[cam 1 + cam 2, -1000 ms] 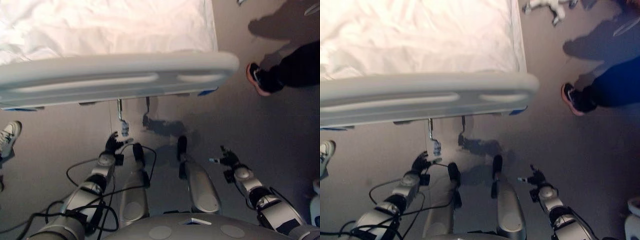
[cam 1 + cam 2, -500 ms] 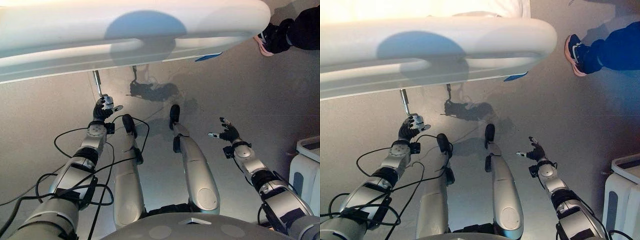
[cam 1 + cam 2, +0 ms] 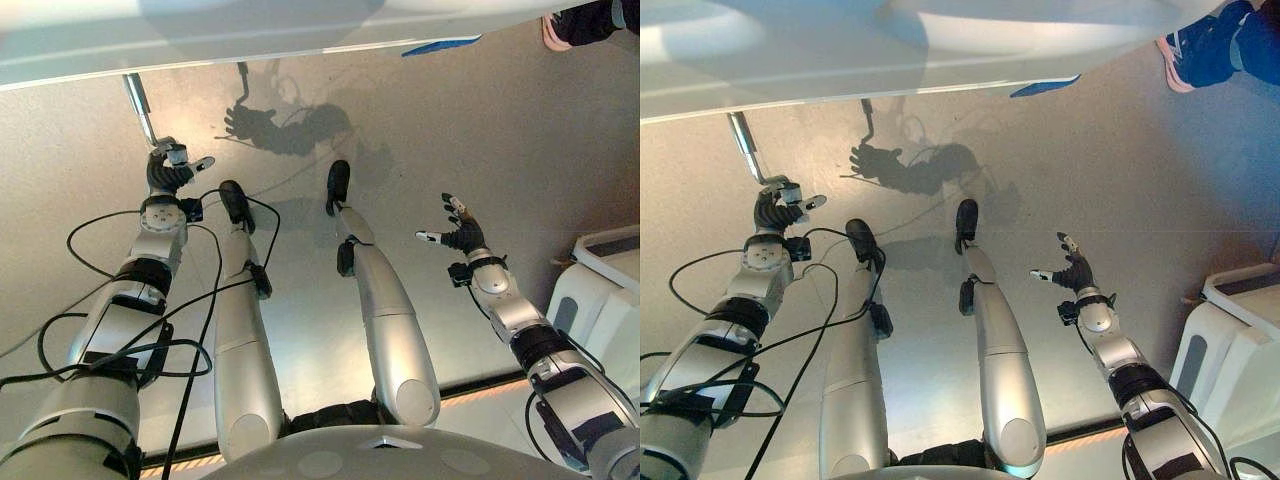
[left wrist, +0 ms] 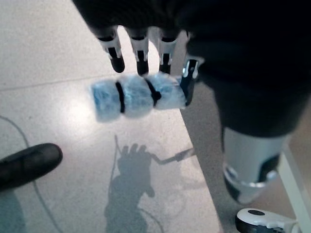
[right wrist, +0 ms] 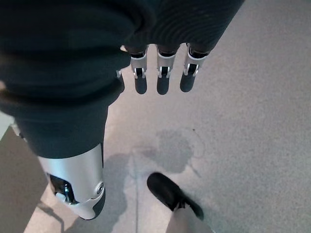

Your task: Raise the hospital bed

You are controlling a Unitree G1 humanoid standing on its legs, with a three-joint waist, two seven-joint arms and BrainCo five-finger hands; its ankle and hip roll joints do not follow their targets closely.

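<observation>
The hospital bed's pale footboard [image 3: 200, 30] spans the top of the eye views. A metal crank rod [image 3: 138, 105] slants down from under it to my left hand [image 3: 165, 175]. The crank handle [image 4: 138, 94] is pale blue-white with two black bands. It lies across the tips of my curled left fingers [image 4: 141, 60], with the thumb [image 4: 188, 80] standing apart from it. The crank's shadow falls on the floor a little to the right. My right hand [image 3: 462, 235] hovers over bare floor on the right, fingers spread, holding nothing.
A person's shoe [image 3: 1200, 55] stands at the top right beside the bed's corner, near a blue tab [image 3: 440, 45]. A white unit [image 3: 600, 290] sits on the floor at the far right. A bed caster [image 4: 262, 221] shows close to my left hand.
The whole picture has shifted: the camera has sunk and the footboard has slid to the top edge. My left hand has moved down to the crank handle. The right hand has stayed spread.
</observation>
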